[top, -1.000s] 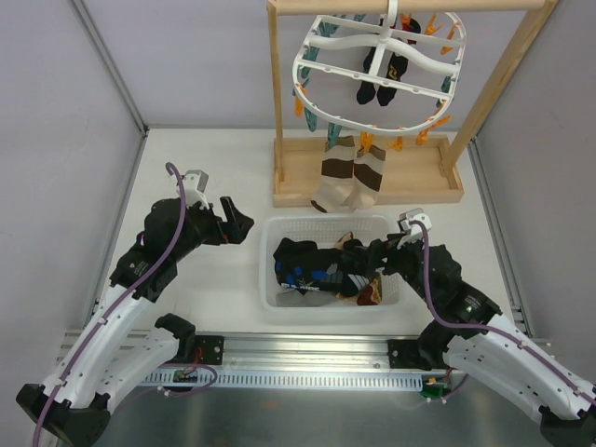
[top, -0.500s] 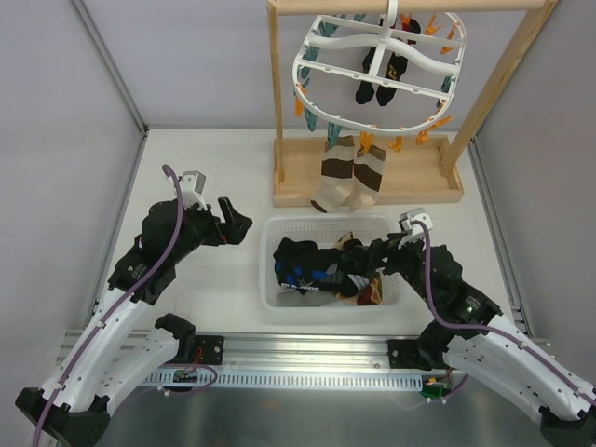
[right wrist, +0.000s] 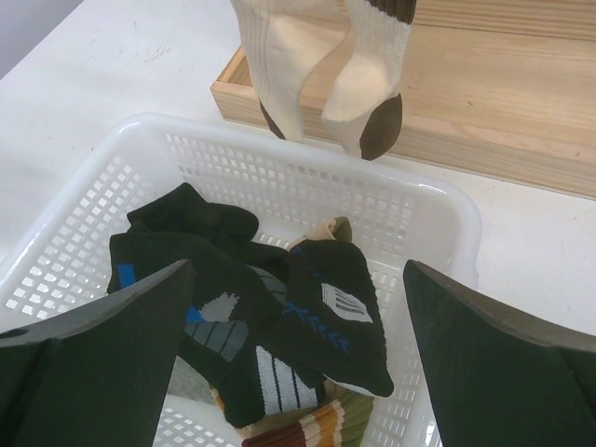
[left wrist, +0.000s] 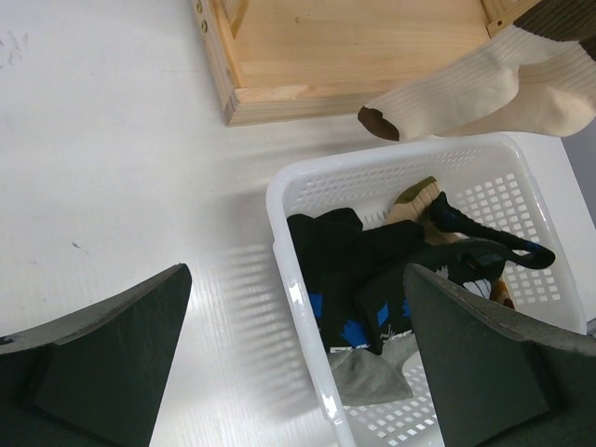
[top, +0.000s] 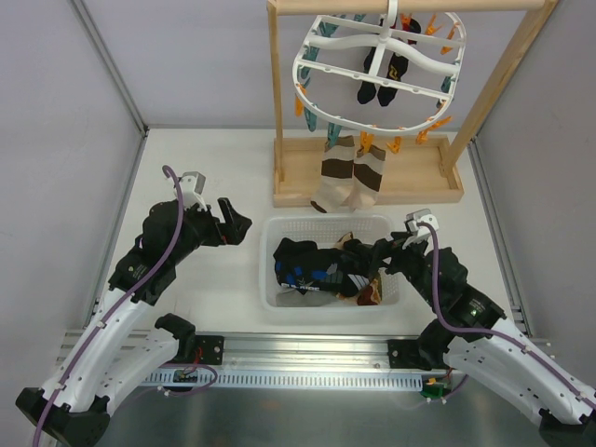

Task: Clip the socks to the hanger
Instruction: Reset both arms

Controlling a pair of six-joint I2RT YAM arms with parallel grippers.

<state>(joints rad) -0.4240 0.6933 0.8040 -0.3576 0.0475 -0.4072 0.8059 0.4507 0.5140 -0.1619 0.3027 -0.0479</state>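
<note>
At the left of the top view, the left gripper (top: 238, 220) hovers over the bare white table (top: 205, 168), just beside the left wall of a white plastic basket (top: 265, 272). Its jaws stand wide apart with nothing between them. Its wrist camera shows a grey sock (left wrist: 371, 377) lying under the dark ones at the basket's near end.

The basket holds a pile of socks (top: 303, 263), mostly black with blue and white marks. Behind it stands a wooden frame (top: 410, 186), and from its top bar hangs the hanger (top: 300, 70), which only the top view shows. Orange and teal pegs (top: 368, 140) dangle around its rim. A pair of black socks (top: 380, 79) is clipped on near the middle. A pair of banded socks (top: 352, 172) hangs from the front pegs, with the toes dangling at the frame's base, just behind the basket's far rim.

Right of centre, the right gripper (top: 357, 261) hovers over the basket above the pile, jaws spread wide and holding nothing. It does not touch the fabric. Its wrist camera shows a striped orange-and-brown sock (right wrist: 296, 433) at the pile's near edge.
</note>
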